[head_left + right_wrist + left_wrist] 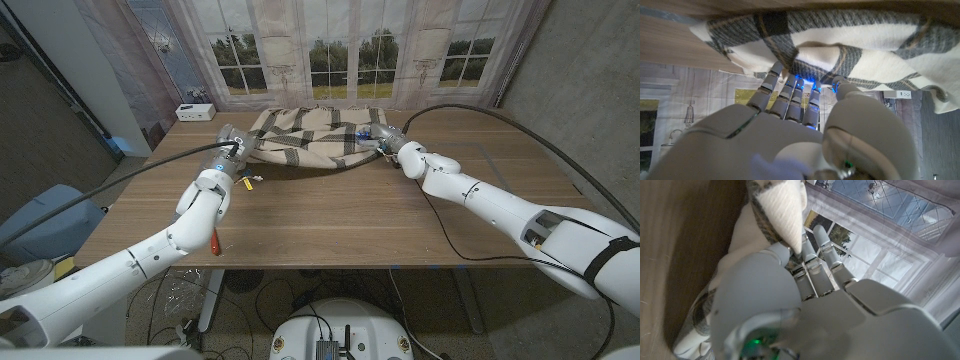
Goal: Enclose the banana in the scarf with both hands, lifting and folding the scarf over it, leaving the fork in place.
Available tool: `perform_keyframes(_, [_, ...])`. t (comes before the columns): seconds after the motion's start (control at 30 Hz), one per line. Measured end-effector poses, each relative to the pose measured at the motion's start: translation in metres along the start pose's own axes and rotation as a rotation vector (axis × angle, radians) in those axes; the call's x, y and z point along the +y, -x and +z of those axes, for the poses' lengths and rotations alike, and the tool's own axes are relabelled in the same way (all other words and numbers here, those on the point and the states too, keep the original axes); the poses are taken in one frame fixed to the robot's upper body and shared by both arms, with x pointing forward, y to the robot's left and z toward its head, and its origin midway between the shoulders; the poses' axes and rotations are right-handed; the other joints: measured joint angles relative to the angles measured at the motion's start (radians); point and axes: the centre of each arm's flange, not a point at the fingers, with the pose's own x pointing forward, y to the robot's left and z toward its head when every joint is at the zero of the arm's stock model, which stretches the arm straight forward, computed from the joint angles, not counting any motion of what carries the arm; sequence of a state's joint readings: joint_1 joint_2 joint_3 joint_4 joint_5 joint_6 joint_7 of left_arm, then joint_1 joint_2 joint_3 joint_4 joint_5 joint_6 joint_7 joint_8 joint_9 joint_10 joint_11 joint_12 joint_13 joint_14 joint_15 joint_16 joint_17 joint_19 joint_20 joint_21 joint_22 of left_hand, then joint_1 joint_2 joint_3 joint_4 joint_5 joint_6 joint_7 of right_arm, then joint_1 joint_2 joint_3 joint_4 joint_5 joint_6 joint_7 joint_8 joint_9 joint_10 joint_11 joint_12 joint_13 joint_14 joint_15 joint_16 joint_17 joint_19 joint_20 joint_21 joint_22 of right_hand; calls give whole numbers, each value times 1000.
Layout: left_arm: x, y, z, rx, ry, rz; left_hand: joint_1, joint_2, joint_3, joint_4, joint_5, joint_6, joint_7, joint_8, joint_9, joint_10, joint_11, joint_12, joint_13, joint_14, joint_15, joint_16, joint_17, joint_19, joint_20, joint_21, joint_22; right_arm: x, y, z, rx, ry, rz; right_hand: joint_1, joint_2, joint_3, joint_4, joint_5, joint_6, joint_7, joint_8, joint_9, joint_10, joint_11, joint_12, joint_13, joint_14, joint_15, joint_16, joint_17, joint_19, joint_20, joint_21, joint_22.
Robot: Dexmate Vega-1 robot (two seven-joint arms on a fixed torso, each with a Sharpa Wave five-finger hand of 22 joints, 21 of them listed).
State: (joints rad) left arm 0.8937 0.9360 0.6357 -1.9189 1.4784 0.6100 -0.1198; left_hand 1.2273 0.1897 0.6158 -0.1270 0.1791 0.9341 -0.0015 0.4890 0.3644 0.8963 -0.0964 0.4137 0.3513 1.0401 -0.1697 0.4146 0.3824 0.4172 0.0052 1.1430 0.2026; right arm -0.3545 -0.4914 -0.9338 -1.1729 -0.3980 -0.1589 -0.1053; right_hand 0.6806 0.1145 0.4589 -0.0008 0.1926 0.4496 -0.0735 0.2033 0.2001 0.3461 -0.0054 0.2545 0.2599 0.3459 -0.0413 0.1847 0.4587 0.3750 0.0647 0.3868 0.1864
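The scarf (312, 138) lies bunched at the middle of the table's (330, 225) far edge. The left hand (229, 146) is at its left end, the right hand (386, 140) at its right end. A power strip (194, 112) sits at the far left corner.

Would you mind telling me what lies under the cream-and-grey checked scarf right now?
Nothing under the cream-and-grey checked scarf can be seen; it lies bunched on the wooden table, covering whatever is beneath. The left hand grips one end, and the right hand is open at the other.
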Motion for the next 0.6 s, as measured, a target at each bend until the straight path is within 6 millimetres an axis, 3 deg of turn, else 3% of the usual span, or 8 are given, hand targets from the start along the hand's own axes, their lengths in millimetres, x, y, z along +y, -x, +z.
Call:
perform_keyframes(0.07, [4,0,2,-10,-1,32,0,0,0,0,-3,0,0,0,4,0,0,0,0,0,0,0,6,-1,-1,6,0,1,-1,1,0,4,4,0,0,3,-3,0,-3,-3,0,0,-4,-4,0,0,0,0,0,0,0,0,0,0])
perform_keyframes(0.1, [6,1,-12,-4,-28,58,4,-4,0,0,-3,0,0,5,7,0,0,0,0,0,0,0,9,-4,-4,9,0,5,-2,3,-11,15,30,0,0,3,-3,0,-3,-3,0,0,-4,-4,0,0,0,0,0,-1,0,0,0,0])
perform_keyframes(0.23, [15,-1,-21,-18,-51,130,4,-4,-4,-4,-3,0,0,9,9,0,0,0,0,1,1,0,20,-7,-7,15,-3,10,-3,7,-18,36,61,-4,5,3,-3,0,-3,-3,0,0,-4,-4,0,0,0,0,0,-5,0,0,0,0])
perform_keyframes(0.4, [20,0,-14,-56,-50,176,4,-4,-4,-4,-3,-2,-3,9,9,-4,-4,8,0,7,-1,4,28,-14,-14,19,-3,16,-4,10,-27,63,93,-4,4,3,-3,0,-11,-3,-4,0,-4,-4,0,0,0,0,0,-9,0,0,0,0])
perform_keyframes(0.43, [24,-14,-34,-34,-85,202,4,-4,-4,-4,-3,-4,-4,9,9,-4,-4,8,0,9,-2,4,31,-14,-14,19,-3,16,-4,10,-27,65,95,-4,4,3,-3,0,-11,-3,-4,0,-4,-4,0,0,0,0,0,-9,0,0,0,0])
perform_keyframes(0.6, [33,-31,-43,-50,-119,256,4,-4,-4,-4,-3,-8,-8,9,9,-9,-9,15,19,8,-3,2,37,-29,-15,19,-7,20,-3,13,-34,81,110,-9,9,3,-3,0,-10,-3,-4,0,-4,-4,0,-5,0,0,0,-14,0,0,0,0])
